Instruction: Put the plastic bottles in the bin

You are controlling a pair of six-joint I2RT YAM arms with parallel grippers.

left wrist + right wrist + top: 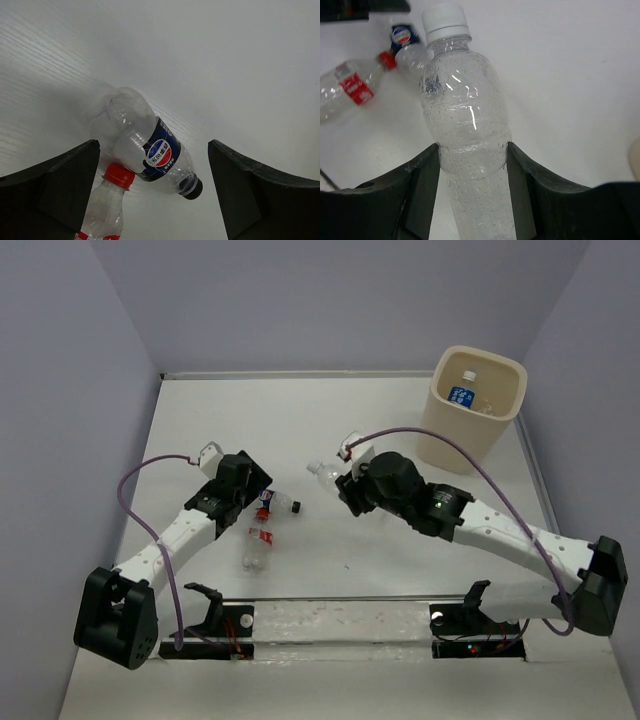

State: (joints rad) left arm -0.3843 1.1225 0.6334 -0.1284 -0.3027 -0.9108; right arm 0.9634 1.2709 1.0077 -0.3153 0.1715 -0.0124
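My right gripper (473, 150) is shut on a clear white-capped plastic bottle (465, 130), both fingers pressed against its body; from above this bottle (325, 475) pokes out left of the gripper (345, 483) at mid-table. Two more bottles lie on the table: one with a dark blue label and black cap (150, 150) (276, 502), and one with a red cap and red label (107, 205) (259, 543), its cap touching the blue-label one. My left gripper (152, 192) (248, 492) hovers open over them. The cream bin (472, 405) stands at the back right with a blue-labelled bottle (464, 393) inside.
A raised strip (340, 620) with mounts runs along the near edge between the arm bases. Grey walls close in the table on the left, back and right. The right arm's cable (480, 475) arcs in front of the bin.
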